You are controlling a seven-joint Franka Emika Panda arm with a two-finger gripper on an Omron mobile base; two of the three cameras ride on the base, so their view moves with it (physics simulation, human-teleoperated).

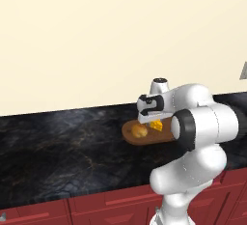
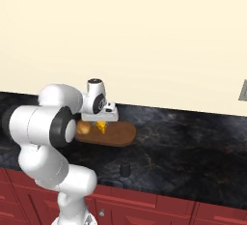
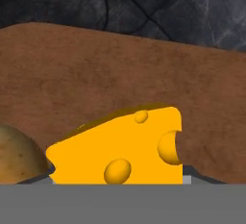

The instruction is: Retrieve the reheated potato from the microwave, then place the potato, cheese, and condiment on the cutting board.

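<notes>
Cheese (image 3: pixel 120 153) fills your hand view, sitting on the cutting board (image 3: pixel 96 74) with the potato (image 3: pixel 17 155) just beside it at 9 o'clock. From the right base view you also get a small dark object (image 2: pixel 125 169) on the desk (image 2: pixel 193 142), at 6 o'clock from the board. The hand (image 2: pixel 100 118) hangs over the cheese; whether it grips, you cannot tell.

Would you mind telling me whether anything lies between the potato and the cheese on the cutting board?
Nothing: in the hand view the potato and the cheese appear to touch.
</notes>
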